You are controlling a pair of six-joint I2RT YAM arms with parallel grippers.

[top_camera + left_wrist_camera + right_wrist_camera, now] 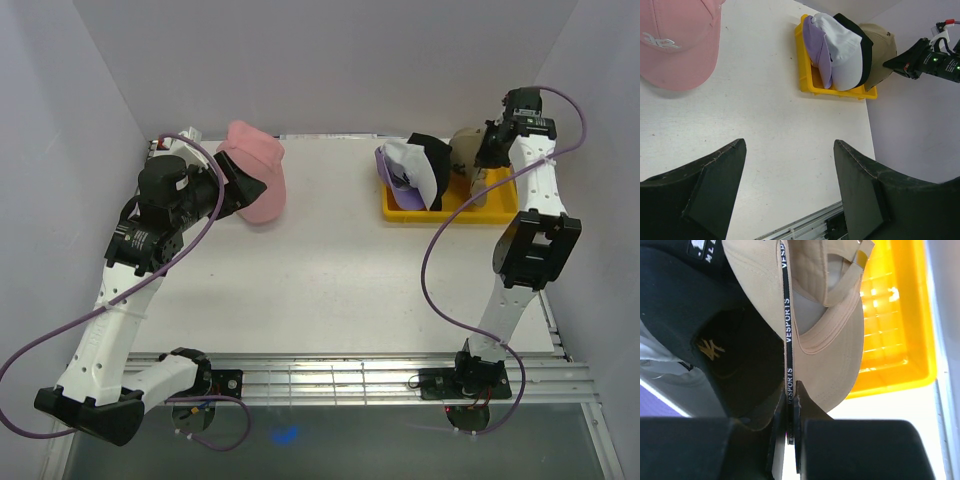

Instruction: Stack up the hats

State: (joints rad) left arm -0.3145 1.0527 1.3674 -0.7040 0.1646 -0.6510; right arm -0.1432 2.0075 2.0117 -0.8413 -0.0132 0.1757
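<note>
Tan cap [835,340], in the yellow bin [905,315], pinched at its rim by the right fingers [790,412], apparently for lifting out. Left fingers [790,145] spread, empty, near pink cap [675,40] on worktop [770,125].

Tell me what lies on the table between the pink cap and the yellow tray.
Nothing: only bare white table separates the pink cap from the yellow tray, as the top view shows.
</note>
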